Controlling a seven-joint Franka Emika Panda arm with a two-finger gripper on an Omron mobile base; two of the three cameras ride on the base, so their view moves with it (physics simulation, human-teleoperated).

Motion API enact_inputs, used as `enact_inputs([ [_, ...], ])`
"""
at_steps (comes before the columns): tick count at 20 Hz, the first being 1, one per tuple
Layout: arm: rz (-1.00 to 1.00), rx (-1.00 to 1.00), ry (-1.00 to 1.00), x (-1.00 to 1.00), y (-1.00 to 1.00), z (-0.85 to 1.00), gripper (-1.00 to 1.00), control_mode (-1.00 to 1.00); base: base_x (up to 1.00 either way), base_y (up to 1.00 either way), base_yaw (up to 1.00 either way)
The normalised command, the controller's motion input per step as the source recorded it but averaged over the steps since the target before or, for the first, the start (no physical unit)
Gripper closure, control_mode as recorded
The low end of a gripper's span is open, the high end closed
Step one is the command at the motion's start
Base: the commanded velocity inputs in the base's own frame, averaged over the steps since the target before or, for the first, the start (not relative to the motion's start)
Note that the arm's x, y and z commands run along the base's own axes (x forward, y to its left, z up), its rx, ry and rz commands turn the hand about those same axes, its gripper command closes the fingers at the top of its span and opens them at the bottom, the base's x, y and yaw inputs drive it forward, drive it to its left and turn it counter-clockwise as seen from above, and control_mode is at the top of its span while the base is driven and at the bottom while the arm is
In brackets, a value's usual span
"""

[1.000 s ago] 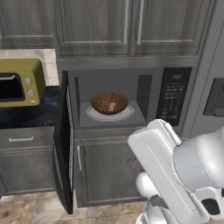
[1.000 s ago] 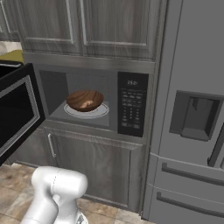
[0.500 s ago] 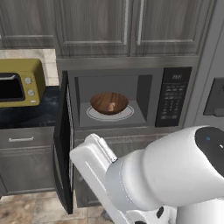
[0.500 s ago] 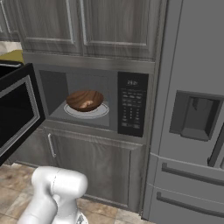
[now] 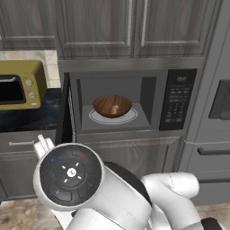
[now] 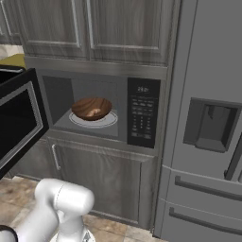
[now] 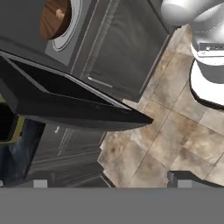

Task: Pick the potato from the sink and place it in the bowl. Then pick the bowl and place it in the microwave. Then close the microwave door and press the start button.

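The gripper [image 7: 109, 183] is seen in the hand view with its two light grey finger tips poking up at the bottom edge, spread wide apart and with nothing pinched between them, just bare floor tile behind the gap. Past the tips, the microwave door [image 7: 74, 103] is swung open, cutting across the picture as a long black slab with its far end pointing out over the tan tiled floor [image 7: 175, 131]. No contact between the tips and the door can be made out.

Beyond the door, the bowl [image 7: 54, 18] is sat inside the cavity on the white turntable plate [image 7: 70, 26], and a small tan lump, the potato [image 7: 60, 14], is tucked inside it.

From the left base view, the microwave [image 5: 130, 101] is shown built in under grey wood cabinets [image 5: 130, 27], cavity open, with the brown wooden bowl [image 5: 112, 105] centred on the glass plate and the potato [image 5: 116, 109] resting in its hollow. The black button panel [image 5: 177, 99] is on the right side of the cavity. The door is seen edge-on at the left of the opening. A yellow toaster oven [image 5: 20, 85] is parked on the dark counter further left.

In the right base view a grey fridge [image 6: 208, 127] is stood just beside the microwave, on its panel side.
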Motion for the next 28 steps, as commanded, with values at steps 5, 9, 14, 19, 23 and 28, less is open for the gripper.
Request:
enact_inputs([
  [5, -0.29, -0.04, -0.08, 0.68, 0.04, -0.59, -1.00, -1.00, 0.00, 0.00, 0.00],
  [9, -0.26, -0.03, -0.06, 0.75, 0.00, -0.65, -1.00, -1.00, 0.00, 0.00, 0.00],
  [14, -0.23, -0.08, -0.02, 0.79, 0.42, -0.65, -1.00, -1.00, 0.00, 0.00, 0.00],
  [19, -0.20, -0.05, -0.07, 0.49, 0.13, -0.55, -1.00, -1.00, 0.00, 0.00, 0.00],
  [23, -0.19, 0.00, -0.09, 0.13, -0.62, -0.26, -1.00, -1.00, 0.00, 0.00, 0.00],
  [28, -0.17, 0.02, -0.10, 0.04, -0.77, -0.26, -1.00, -1.00, 0.00, 0.00, 0.00],
])
